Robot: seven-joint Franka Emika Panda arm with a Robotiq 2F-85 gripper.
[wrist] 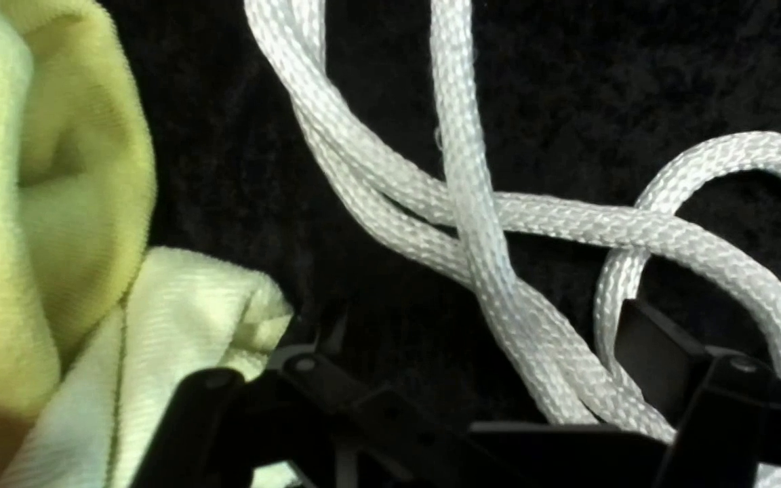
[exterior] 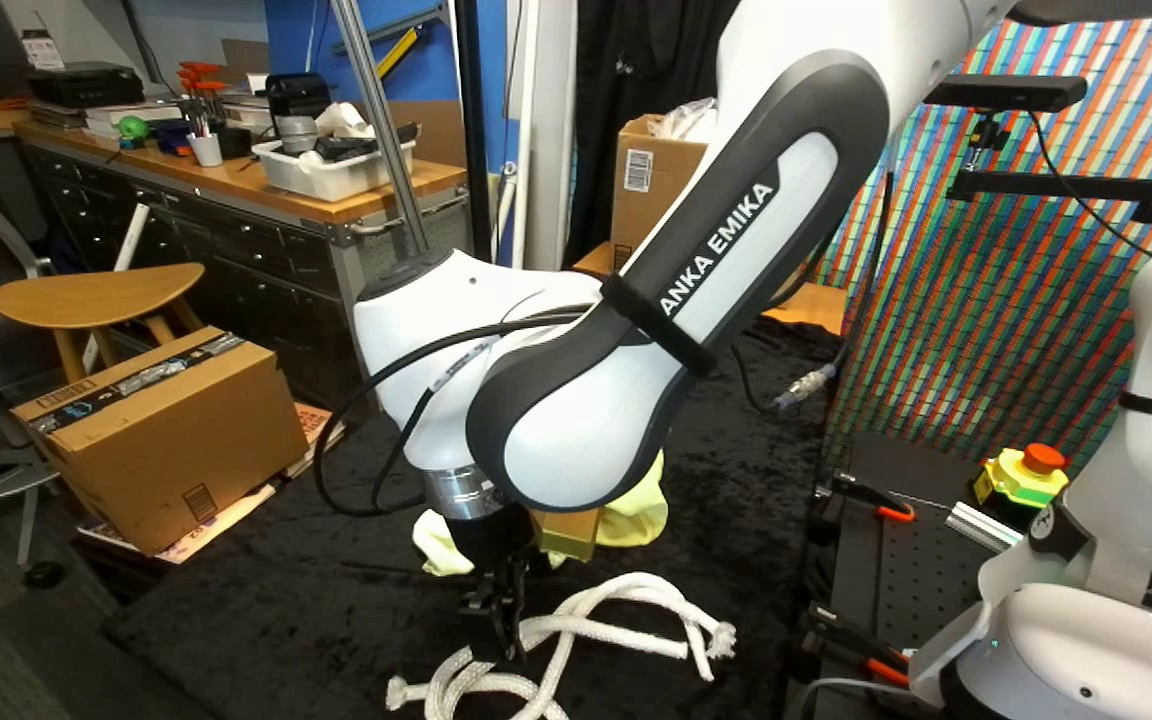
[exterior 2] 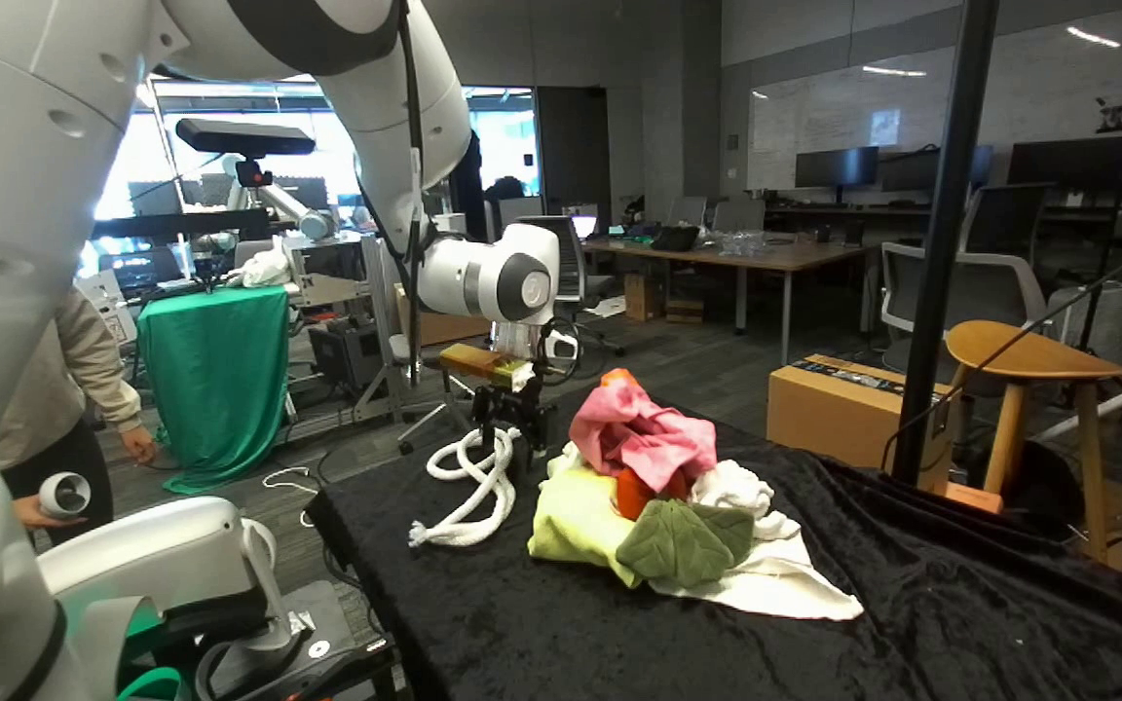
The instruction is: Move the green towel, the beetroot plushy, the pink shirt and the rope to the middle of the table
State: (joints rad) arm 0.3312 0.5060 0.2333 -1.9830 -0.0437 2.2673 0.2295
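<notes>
Gripper (wrist: 484, 332), jaws apart at white rope (wrist: 462, 135) | rumpled black cloth (exterior 2: 619, 643) beneath | beyond: cardboard box (exterior 2: 824, 414), wooden stool (exterior 2: 1033, 350), whiteboard (exterior 2: 843, 112)

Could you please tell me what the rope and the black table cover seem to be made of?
The rope looks braided from fibre, perhaps synthetic, slightly glossy: interlaced strands show in the wrist view. The black table cover could be crushed velvet, softly lustrous: mottled lighter patches catch light.

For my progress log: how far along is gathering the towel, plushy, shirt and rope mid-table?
Apparently done: green towel, beetroot plushy and pink shirt, heaped near the middle. In hand: nothing gripped; the gripper is open at the rope. Left: bringing that over, as it lies apart from those three.
</notes>
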